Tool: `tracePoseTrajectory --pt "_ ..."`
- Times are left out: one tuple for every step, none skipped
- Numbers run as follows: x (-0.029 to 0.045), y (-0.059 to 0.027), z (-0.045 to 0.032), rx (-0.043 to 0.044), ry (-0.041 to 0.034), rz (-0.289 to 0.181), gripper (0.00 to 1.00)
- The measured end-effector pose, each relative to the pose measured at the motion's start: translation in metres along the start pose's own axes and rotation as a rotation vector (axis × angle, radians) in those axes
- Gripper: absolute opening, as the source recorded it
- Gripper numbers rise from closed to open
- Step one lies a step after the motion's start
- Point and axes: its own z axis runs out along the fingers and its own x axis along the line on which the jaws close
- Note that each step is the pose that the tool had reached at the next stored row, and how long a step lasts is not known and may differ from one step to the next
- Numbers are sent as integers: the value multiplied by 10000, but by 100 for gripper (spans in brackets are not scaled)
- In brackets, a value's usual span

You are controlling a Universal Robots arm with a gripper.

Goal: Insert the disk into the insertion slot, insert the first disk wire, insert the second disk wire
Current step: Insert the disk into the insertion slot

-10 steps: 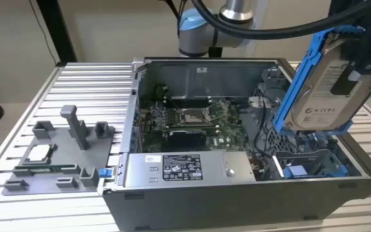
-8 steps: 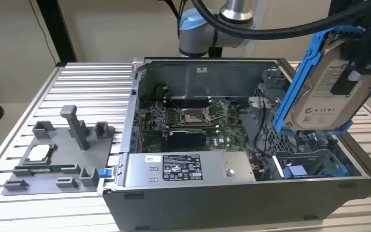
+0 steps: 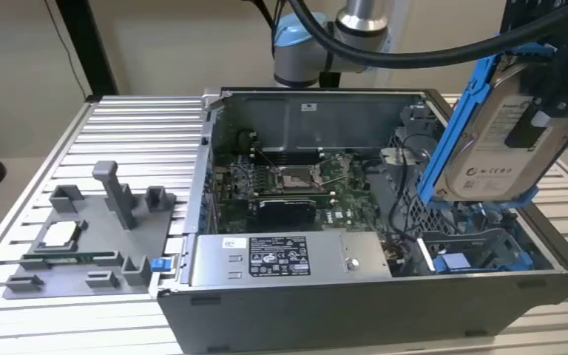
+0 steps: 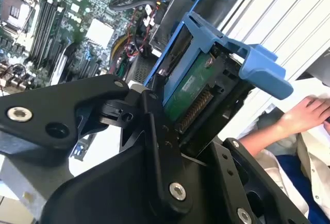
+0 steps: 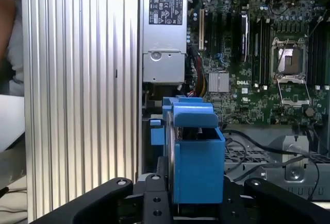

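A: Disk position?
B: The disk [image 3: 491, 140] hangs on edge, slightly tilted, in the upper right of the exterior view. It is above the open computer case [image 3: 363, 310] and not yet in the insertion slot [image 3: 467, 255], which sits below it at the case's lower right.

A: Fingers?
B: The gripper [image 3: 546, 111] is clamped on the disk. In the second wrist view the black fingers [image 4: 154, 128] press against its blue carrier.

A: Surroundings?
B: A grey power-supply box [image 3: 284, 257] lies along the case's near wall, with the motherboard [image 3: 284, 185] behind it. The case stands on a ribbed metal worktop [image 3: 136, 126], and a grey fixture plate [image 3: 77, 244] is at lower left. In the second wrist view a person's hand [image 4: 307, 113] is well apart from the disk.
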Motion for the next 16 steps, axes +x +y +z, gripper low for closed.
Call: tracePoseTrajectory --pt "0 0 6 3 0 0 0" --pt "0 0 14 7 -1 0 0" --pt "0 -1 22 10 -3 0 0" --pt "0 -2 28 12 -4 0 0" --pt "0 -3 35 13 -3 1 0" --pt "-1 -7 41 13 -4 0 0" --pt "-1 -12 46 14 -4 0 0" --pt "-1 -17 52 13 -6 1 0" --pt "-1 -24 58 14 -7 1 0" --pt "-1 -31 62 13 -6 0 0" --pt "-1 -38 67 14 -6 1 0" --pt "-1 -46 71 13 -6 0 0" --pt "-1 -53 75 14 -6 0 0" --pt "-1 -59 78 14 -6 0 0" --pt "-2 -66 82 13 -5 0 0" --pt "-2 -71 85 13 -6 0 0"
